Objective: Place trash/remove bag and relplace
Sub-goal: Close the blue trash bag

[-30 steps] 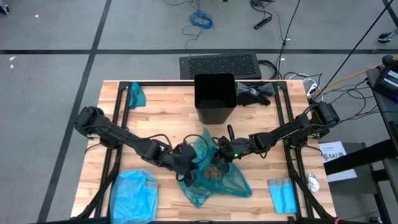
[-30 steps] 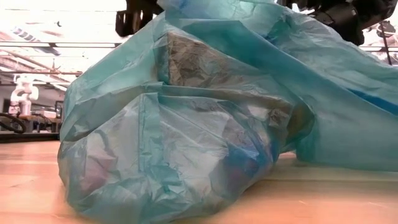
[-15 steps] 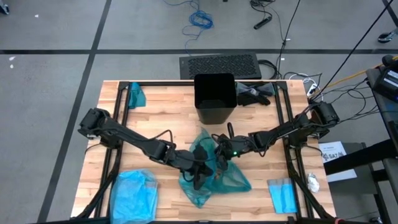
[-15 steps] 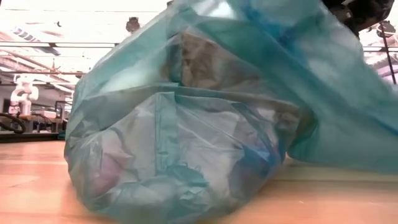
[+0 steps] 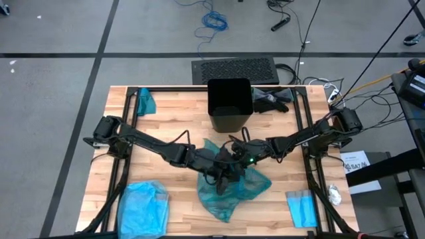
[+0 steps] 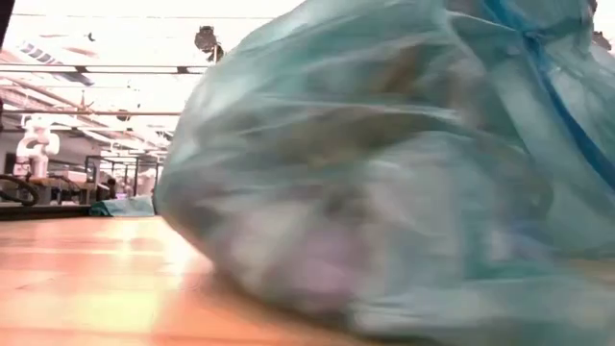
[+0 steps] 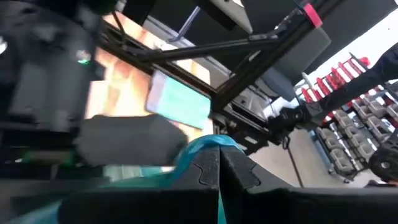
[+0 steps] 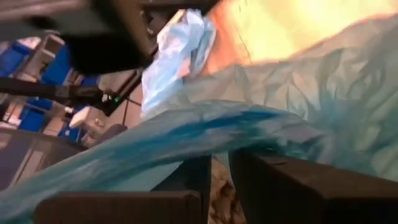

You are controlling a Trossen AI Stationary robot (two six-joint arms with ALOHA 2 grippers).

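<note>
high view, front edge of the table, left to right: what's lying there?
Crumpled pale sky-blue plastic bag → dark teal-green translucent bin liner, bunched mid-table with both grippers on it → flat folded pale blue plastic sheet → small white crumpled scrap at the right edge.

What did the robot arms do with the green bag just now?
The left gripper swept right across the bag toward the right gripper, its fingers shut on a pinch of the plastic. The bag bunched up narrower and slid along the table. The right gripper kept its hold. The bin and the blue bags stayed put.
</note>
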